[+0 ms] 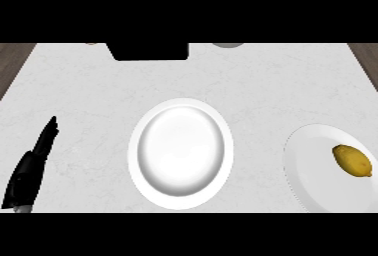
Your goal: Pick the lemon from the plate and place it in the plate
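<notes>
From the head view, the lemon (353, 161) sits on the right plate (310, 165) at the picture's edge. It's a smooth yellow oval lying slantwise, well apart from the white middle plate (181, 150). Down at lower left the left hand (33, 167) rests, fingers straight and pressed together, holding nothing.

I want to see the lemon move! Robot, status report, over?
Left hand open, resting at left edge; right hand not in view. Lemon on right plate, untouched. Nothing between it and middle plate.
</notes>
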